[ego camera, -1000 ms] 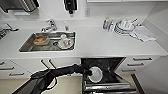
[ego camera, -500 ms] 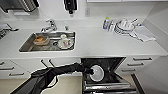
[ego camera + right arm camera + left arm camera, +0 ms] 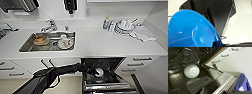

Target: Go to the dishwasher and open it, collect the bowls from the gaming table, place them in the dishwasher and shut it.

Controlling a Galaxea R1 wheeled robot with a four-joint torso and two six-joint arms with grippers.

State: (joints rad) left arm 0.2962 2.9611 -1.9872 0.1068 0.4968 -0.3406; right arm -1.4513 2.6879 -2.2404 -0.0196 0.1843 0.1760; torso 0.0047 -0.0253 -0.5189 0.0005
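The dishwasher stands open under the white counter, its door folded down and its inside dark. My left arm comes in from the left, and my left gripper is over the door opening, right beside a white round bowl. In the left wrist view that white bowl sits low in the dishwasher, near the door's detergent box. A bright blue bowl looms large in the right wrist view, with my right gripper shut on its rim. The blue bowl also shows beside the door edge. The gaming table is out of view.
The steel sink at the left holds dirty dishes and an orange-brown item. White plates and cups and a cloth lie on the counter at the back right. White drawers flank the dishwasher.
My left arm's end and the white bowl have shifted slightly to the right, over the open dishwasher. The counter and sink look the same.
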